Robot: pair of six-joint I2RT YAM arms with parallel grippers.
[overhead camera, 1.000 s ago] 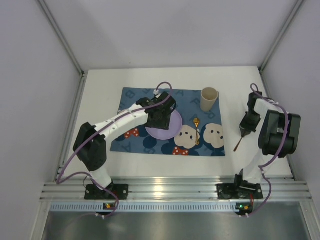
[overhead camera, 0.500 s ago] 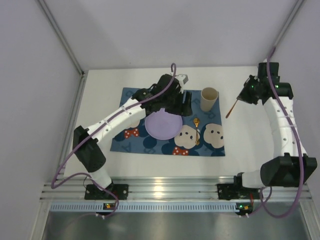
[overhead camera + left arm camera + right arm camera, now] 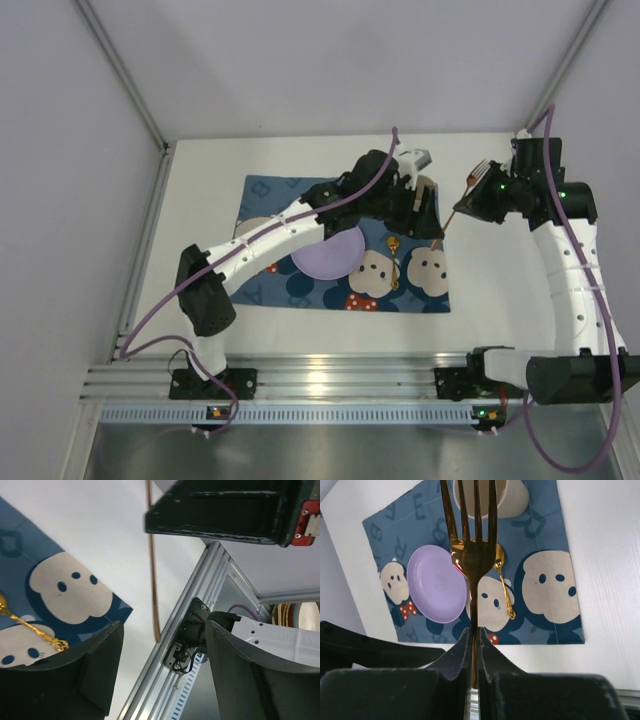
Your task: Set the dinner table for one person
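Observation:
My right gripper (image 3: 473, 197) (image 3: 474, 630) is shut on a copper-gold fork (image 3: 480, 169) (image 3: 470, 535) and holds it in the air at the right edge of the blue mouse placemat (image 3: 275, 195). My left gripper (image 3: 424, 200) (image 3: 164, 627) is open and empty, reaching over the mat's far right corner, where it hides the cream cup in the top view. The cup (image 3: 512, 502) shows in the right wrist view behind the fork's tines. A purple plate (image 3: 330, 253) and a gold spoon (image 3: 394, 262) lie on the mat, which lies on the white dinner table (image 3: 200, 205).
The aluminium rail (image 3: 350, 375) runs along the near edge of the table with both arm bases on it. Grey walls close in the left, back and right sides. The fork's handle (image 3: 152, 565) hangs just in front of my left fingers.
My left arm moved right, from over the plate to over the cup. My right arm lifted the fork off the table's right side and swung it in toward the mat.

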